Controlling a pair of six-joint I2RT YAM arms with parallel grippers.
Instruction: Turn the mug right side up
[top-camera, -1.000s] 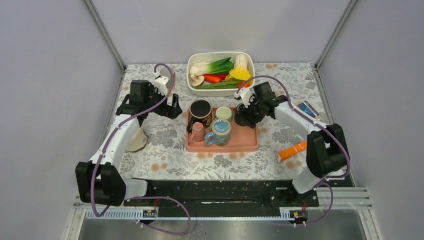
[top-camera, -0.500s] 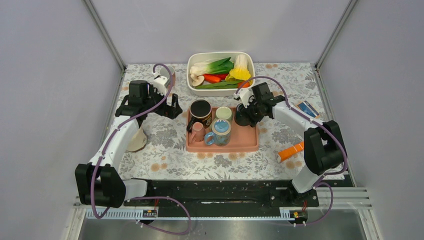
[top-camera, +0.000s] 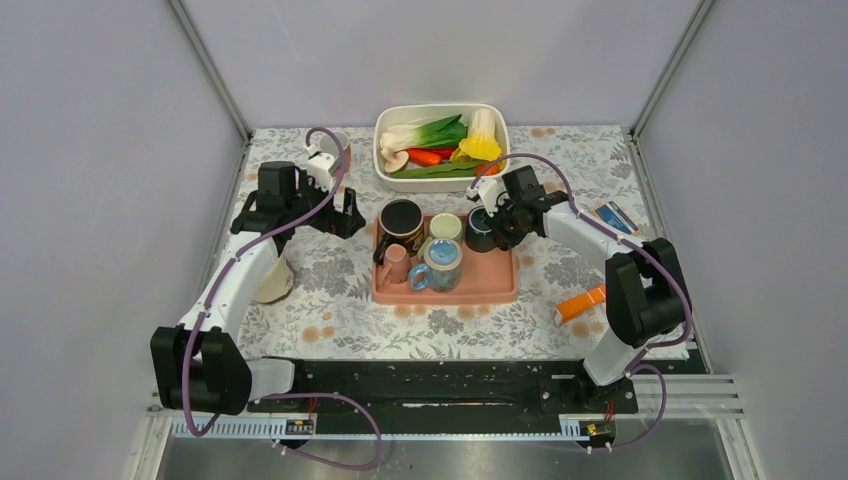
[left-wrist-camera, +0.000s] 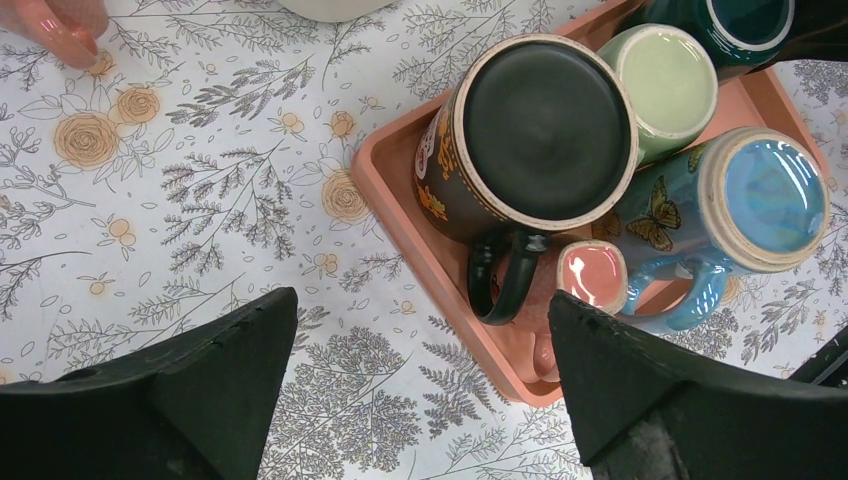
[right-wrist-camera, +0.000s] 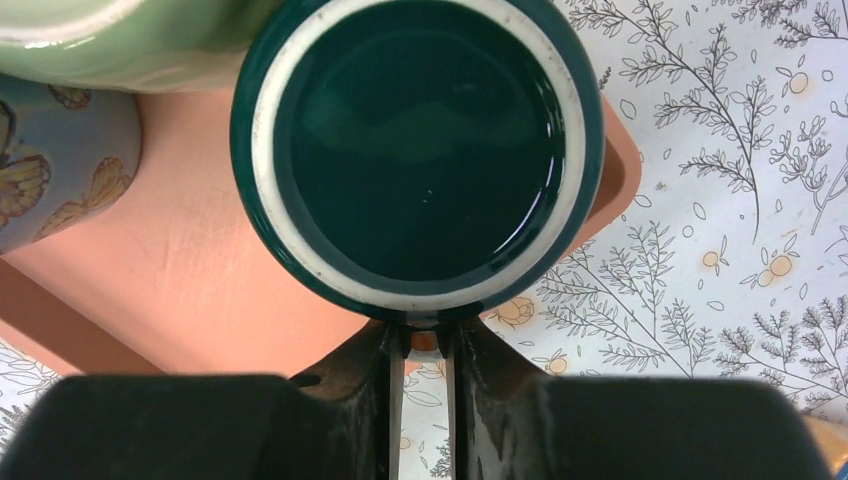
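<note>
only the overhead view shows the near things: a beige lump (top-camera: 272, 282) at left and an orange piece (top-camera: 583, 301) at right. the left pincer (left-wrist-camera: 422, 300) gapes wide above the counter (left-wrist-camera: 180, 200), at the pink tray's (right-wrist-camera: 200, 270) 10 o'clock. the black mug (left-wrist-camera: 545, 125) bears orange-and-white print too small to read; the blue mug (left-wrist-camera: 765, 195) shows a butterfly (left-wrist-camera: 650, 225). the dark green mug (right-wrist-camera: 420, 150) stands base up in the tray's far right corner. the right pincer (right-wrist-camera: 425, 345) is closed to a slit at its 6 o'clock edge, and what it pinches is unclear. farthest, a white bowl (top-camera: 430, 184) of vegetables (top-camera: 440, 140).

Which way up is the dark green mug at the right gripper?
Upside down: the dark green mug shows its white-ringed flat base facing up.
</note>
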